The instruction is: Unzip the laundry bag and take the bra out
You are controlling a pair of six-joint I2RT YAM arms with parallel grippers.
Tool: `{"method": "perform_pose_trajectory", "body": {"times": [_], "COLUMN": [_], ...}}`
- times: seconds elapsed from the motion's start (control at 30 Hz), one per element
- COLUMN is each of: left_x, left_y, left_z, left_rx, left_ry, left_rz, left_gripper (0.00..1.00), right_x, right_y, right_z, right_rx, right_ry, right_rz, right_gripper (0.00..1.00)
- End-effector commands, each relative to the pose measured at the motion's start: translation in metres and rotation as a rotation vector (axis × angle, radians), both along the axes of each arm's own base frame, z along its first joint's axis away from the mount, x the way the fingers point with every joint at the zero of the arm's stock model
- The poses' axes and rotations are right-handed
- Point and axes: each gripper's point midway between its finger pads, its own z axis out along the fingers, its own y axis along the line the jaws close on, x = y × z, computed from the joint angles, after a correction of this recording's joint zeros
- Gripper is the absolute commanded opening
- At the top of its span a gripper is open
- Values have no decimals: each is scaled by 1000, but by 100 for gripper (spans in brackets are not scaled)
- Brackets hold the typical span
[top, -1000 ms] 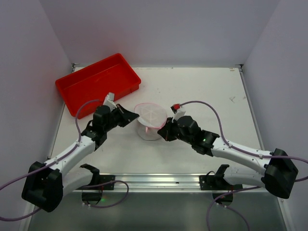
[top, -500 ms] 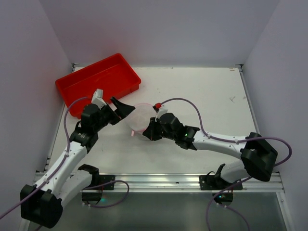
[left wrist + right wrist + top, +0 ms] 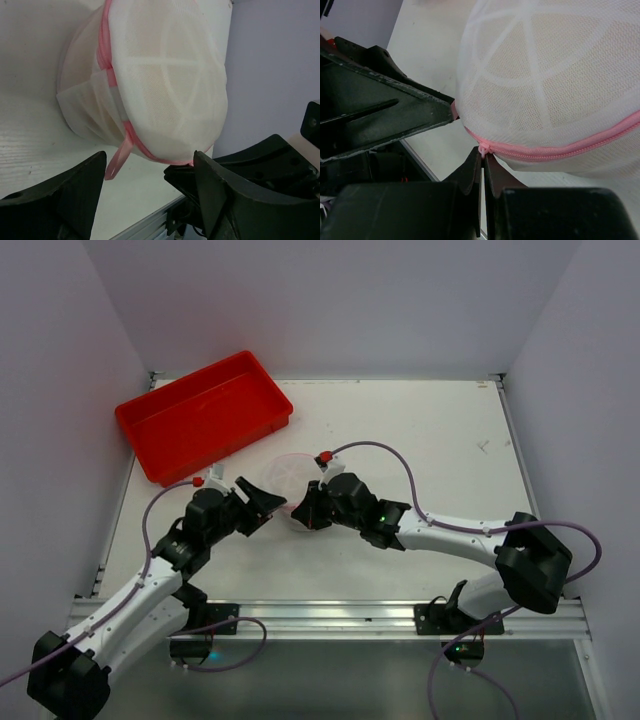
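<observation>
The laundry bag [image 3: 283,476], a round white mesh pouch with a pink zipper rim, sits at the table's middle left, tilted up on edge [image 3: 165,85] [image 3: 555,80]. My right gripper [image 3: 306,511] [image 3: 483,156] is shut on the small pink zipper pull [image 3: 483,148] at the bag's lower rim. My left gripper [image 3: 270,502] [image 3: 150,172] stands open just below and left of the bag, the pink loop between its fingers [image 3: 75,192] but not yet gripped. A pink loop [image 3: 116,159] hangs from the rim. The bra is hidden inside the bag; only a faint beige tint shows through the mesh.
A red plastic tray [image 3: 160,436] lies at the back left, close behind the left arm. The metal rail [image 3: 330,615] runs along the near edge. White walls close off the table on the left, right and back.
My left gripper let go of the bag, opened and drew back toward the near left. My right gripper, shut on the pull, moved left, and the bag shifted left and tipped with it.
</observation>
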Motion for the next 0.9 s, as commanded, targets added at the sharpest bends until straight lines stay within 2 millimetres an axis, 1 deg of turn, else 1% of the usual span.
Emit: {"method": "perform_pose_trajectory", "body": {"times": [0.0,0.03,0.07,0.1,0.13,0.2,0.23,0.27,0.3,0.33,0.37,0.4,0.43,0.47,0.5,0.53,0.57,0.6,0.63,0.67,0.7,0.73,0.77,0.8,0.83,0.87], "left_x": [19,18,22,23,23,25,26,27,29,30,29,32,37,37,42,46,50,56,60,64,75,74,78,87,89,91], "left_y": [-9,-13,-14,-15,-17,-18,-18,-18,-19,-18,-16,-14,-8,-4,-2,3,5,4,6,6,10,1,0,-3,-9,-10], "left_z": [22,19,25,21,20,17,15,14,12,12,8,9,10,6,11,12,14,16,17,16,13,15,13,13,16,15], "left_rx": [-91,-117,-139,-140,-142,-136,-128,-124,-113,-95,-71,-35,1,38,89,112,133,193,203,222,273,262,271,297,287,288], "left_ry": [-54,-39,-61,-48,-41,-34,-29,-31,-28,-36,-25,-45,-66,-64,-99,-112,-129,-169,-182,-189,-207,-224,-228,-251,-266,-259], "left_rz": [60,62,74,81,86,96,97,96,95,94,94,92,119,117,96,87,73,16,-25,-54,-93,-165,-189,-225,-263,-278], "left_gripper": [73,68,64,60,51,42,31,24,18,5,0,0,0,0,0,0,0,0,0,0,0,0,0,0,0,0], "right_x": [9,8,9,9,9,9,8,7,7,8,9,9,9,15,15,12,15,14,12,11,9,8,7,5,5,3], "right_y": [10,9,8,8,6,5,3,1,-3,-11,-17,-27,-38,-49,-59,-70,-79,-85,-92,-94,-95,-95,-94,-90,-86,-81], "right_z": [22,20,20,20,18,19,17,16,19,14,13,16,9,9,5,6,7,6,9,10,10,13,13,17,21,19], "right_rx": [52,49,50,52,49,50,40,33,29,2,-12,-29,-56,-73,-91,-91,-93,-112,-113,-119,-128,-122,-124,-105,-93,-85], "right_ry": [-47,-44,-46,-43,-45,-50,-47,-47,-63,-71,-82,-103,-106,-122,-120,-126,-136,-150,-164,-176,-195,-206,-214,-219,-226,-209], "right_rz": [-19,-21,-25,-29,-36,-36,-36,-36,-38,-55,-66,-74,-86,-112,-119,-126,-141,-135,-134,-129,-107,-99,-82,-61,-48,-31], "right_gripper": [0,0,0,0,0,0,0,0,0,0,0,0,0,0,0,0,0,0,0,0,0,0,0,0,0,0]}}
